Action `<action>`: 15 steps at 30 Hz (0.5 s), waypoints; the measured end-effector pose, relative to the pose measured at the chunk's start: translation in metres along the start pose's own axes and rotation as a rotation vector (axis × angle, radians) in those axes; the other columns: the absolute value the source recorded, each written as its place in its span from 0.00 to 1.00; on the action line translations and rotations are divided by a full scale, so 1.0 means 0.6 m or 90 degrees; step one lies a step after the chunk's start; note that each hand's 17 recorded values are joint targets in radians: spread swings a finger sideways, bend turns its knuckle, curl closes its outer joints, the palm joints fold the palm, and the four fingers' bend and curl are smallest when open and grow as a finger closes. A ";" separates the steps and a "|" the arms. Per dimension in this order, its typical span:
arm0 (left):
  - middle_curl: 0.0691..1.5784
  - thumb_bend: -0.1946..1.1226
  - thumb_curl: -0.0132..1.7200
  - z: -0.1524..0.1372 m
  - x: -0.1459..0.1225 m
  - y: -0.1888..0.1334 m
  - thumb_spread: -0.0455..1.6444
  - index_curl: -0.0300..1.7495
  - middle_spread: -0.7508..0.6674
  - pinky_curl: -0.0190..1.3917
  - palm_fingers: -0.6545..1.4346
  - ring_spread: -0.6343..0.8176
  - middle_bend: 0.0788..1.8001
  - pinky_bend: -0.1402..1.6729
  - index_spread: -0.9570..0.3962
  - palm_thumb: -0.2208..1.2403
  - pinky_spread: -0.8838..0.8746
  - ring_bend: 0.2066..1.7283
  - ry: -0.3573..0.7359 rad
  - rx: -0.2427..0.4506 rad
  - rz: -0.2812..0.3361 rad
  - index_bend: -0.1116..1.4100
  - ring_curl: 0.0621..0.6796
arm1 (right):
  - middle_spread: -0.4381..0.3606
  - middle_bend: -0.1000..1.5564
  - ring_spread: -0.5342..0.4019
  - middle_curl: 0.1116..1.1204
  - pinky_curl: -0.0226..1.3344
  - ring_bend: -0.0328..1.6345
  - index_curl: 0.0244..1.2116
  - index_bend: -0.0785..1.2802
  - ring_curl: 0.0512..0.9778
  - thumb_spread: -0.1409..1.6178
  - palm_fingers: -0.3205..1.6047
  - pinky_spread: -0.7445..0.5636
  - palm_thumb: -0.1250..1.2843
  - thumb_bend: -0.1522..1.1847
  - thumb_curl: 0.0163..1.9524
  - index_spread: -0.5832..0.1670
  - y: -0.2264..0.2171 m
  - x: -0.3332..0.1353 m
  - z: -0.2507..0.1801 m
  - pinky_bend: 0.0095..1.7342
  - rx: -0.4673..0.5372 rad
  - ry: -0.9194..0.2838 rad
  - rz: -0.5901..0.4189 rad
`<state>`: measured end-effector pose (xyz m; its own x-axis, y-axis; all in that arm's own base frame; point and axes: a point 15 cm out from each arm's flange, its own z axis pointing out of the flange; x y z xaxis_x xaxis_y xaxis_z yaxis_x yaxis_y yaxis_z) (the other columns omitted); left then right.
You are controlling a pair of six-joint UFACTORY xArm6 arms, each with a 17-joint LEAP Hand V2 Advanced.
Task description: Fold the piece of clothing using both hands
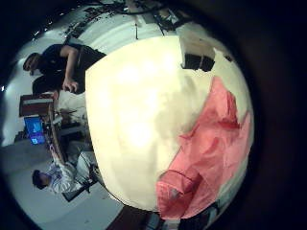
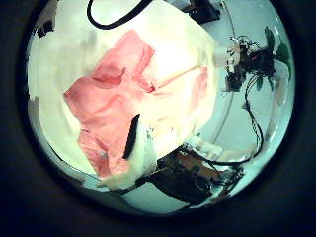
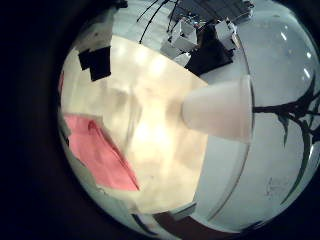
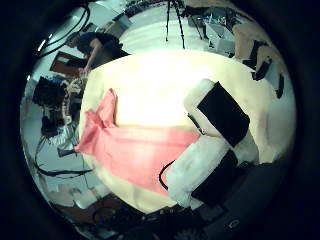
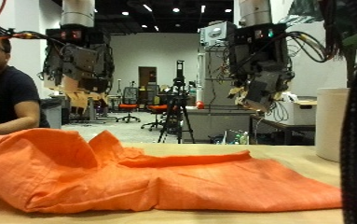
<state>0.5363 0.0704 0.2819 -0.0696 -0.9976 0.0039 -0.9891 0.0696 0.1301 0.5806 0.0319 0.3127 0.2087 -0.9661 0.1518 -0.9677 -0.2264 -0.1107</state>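
Note:
An orange piece of clothing [image 5: 141, 173] lies crumpled and partly spread on the pale table [image 5: 305, 155]. My left hand [image 5: 85, 65] and my right hand [image 5: 263, 73] both hang high above it, fingers relaxed, holding nothing. The left hand is over the bunched end and the right hand over the flatter end. The clothing also shows on the table in the left little finger side palm view [image 1: 206, 144], the left thumb side palm view [image 2: 118, 84], the right little finger side palm view [image 3: 100, 150] and the right thumb side palm view [image 4: 130, 145].
A white cylinder [image 5: 334, 121] stands at the table's edge beyond the right hand. Black pads on my fingers show in the right little finger side palm view [image 3: 97, 62]. Bare tabletop [image 1: 144, 105] lies beside the clothing.

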 end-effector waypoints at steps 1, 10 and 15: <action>0.20 0.13 0.21 -0.007 0.001 0.010 0.76 0.29 0.70 0.33 0.32 0.63 0.11 0.34 0.77 0.35 0.61 0.27 0.002 -0.004 0.004 0.19 0.44 | 0.30 0.57 0.28 0.55 0.57 0.68 0.53 0.34 0.56 0.96 0.35 0.31 0.58 0.11 0.13 0.24 0.017 0.011 -0.009 0.39 -0.008 0.000 -0.002; 0.18 0.13 0.18 -0.033 0.037 0.124 0.75 0.25 0.75 0.29 0.31 0.73 0.08 0.31 0.78 0.34 0.72 0.23 0.028 -0.056 0.042 0.18 0.37 | 0.34 0.46 0.42 0.44 0.47 0.48 0.47 0.36 0.42 0.93 0.21 0.59 0.50 0.09 0.10 0.27 0.195 0.062 0.007 0.25 -0.097 -0.017 -0.069; 0.18 0.13 0.17 -0.017 0.072 0.183 0.75 0.23 0.75 0.27 0.32 0.75 0.07 0.31 0.78 0.33 0.74 0.21 0.042 -0.053 0.057 0.18 0.35 | 0.39 0.36 0.53 0.36 0.43 0.40 0.41 0.30 0.35 0.80 0.16 0.71 0.45 0.09 0.11 0.29 0.284 0.078 0.054 0.25 -0.155 -0.040 -0.123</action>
<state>0.4261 0.0352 0.3061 -0.1455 -0.9858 0.0840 -0.9650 0.1601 0.2079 0.4299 -0.0562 0.2693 0.3931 -0.9156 0.0850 -0.9130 -0.3777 0.1540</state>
